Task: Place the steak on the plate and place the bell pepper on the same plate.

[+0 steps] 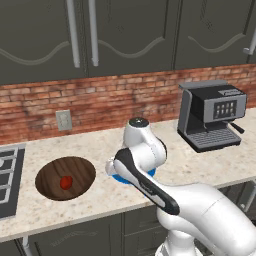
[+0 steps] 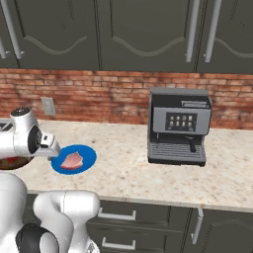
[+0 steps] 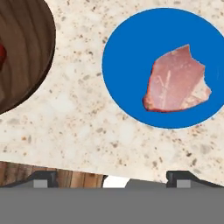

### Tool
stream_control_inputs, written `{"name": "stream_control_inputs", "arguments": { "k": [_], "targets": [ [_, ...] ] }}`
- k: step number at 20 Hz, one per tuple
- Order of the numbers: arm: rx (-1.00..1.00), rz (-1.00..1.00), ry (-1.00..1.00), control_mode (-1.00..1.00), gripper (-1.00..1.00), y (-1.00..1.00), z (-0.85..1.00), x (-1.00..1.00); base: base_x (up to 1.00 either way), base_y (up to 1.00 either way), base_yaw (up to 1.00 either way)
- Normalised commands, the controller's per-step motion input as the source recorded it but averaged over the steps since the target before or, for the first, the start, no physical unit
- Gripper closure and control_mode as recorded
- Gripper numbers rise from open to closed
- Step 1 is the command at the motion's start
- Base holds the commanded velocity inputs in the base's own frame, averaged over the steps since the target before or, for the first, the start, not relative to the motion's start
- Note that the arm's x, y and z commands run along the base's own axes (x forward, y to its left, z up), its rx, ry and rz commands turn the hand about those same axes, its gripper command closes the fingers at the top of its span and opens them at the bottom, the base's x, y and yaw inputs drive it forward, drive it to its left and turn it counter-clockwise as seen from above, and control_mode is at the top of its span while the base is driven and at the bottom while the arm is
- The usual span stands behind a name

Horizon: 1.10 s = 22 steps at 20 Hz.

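Here, I am watching the steak [image 3: 177,81] lying on the blue plate [image 3: 127,52], gripper [image 3: 112,178] hanging spread and empty above, bell pepper [image 1: 65,182] sitting apart on the wooden board [image 1: 50,175].

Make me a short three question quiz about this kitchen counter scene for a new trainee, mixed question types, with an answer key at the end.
1. True or false: the steak lies on the blue plate.
2. Where is the bell pepper now? A) on the plate B) on the wooden board C) in the gripper
3. Fill in: the gripper's jaws are ____, with nothing between them.

Key: 1 true. 2 B. 3 open.
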Motion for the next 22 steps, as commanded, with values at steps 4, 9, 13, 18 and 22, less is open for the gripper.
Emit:
{"name": "stream_control_inputs", "arguments": {
  "k": [4, 9, 13, 18, 22],
  "targets": [
    [0.00, 0.23, 0.01, -1.00, -1.00, 0.38, 0.47, -0.16, 0.00, 0.00, 0.00],
    [0.00, 0.11, 0.00, -1.00, -1.00, 0.41, 0.87, -0.04, 0.00, 0.00, 0.00],
    [0.00, 0.00, 0.01, -1.00, -1.00, 0.60, 0.55, 0.24, 0.00, 0.00, 0.00],
    [0.00, 0.00, 0.06, -1.00, -1.00, 0.33, -0.28, 0.52, 0.00, 0.00, 0.00],
    [0.00, -0.01, 0.06, -1.00, -1.00, 0.36, -0.57, 0.53, 0.00, 0.00, 0.00]
  ]
}}
